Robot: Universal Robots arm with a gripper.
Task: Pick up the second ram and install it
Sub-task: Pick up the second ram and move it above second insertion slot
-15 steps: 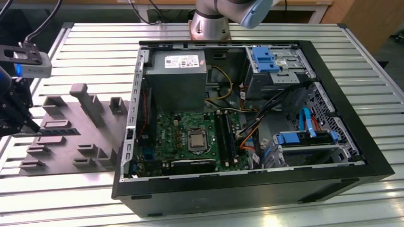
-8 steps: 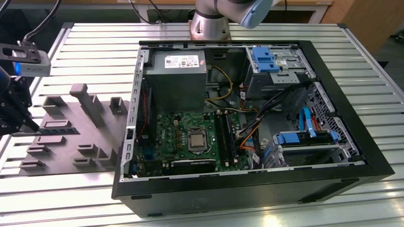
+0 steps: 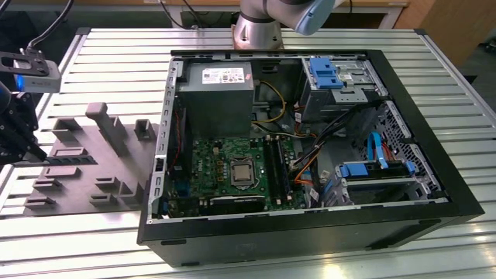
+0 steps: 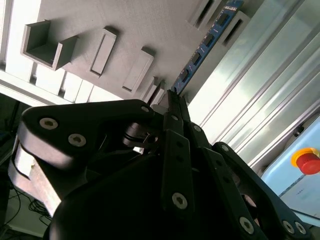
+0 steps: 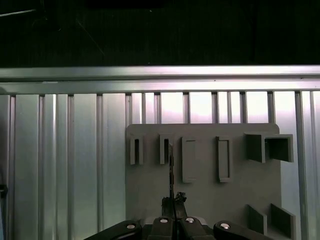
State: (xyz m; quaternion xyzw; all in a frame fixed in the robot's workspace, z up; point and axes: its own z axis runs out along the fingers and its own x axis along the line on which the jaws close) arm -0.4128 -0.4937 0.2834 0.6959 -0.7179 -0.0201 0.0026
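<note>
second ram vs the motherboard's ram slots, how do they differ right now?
The second ram is held in the gripper above the grey fixture outside the computer case; the ram slots sit on the green motherboard inside it. The ram carries a row of dark chips; the slots are plain black. The gripper is at the ram's end, far from the slots. Both are long and narrow.

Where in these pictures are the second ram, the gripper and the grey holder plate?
the second ram (image 4: 205, 47): second wrist view, on its chip-lined side.
the gripper (image 5: 173, 199): first wrist view, midway between its fingertips.
the grey holder plate (image 3: 133, 167): exterior view, on a bare flat part.
</note>
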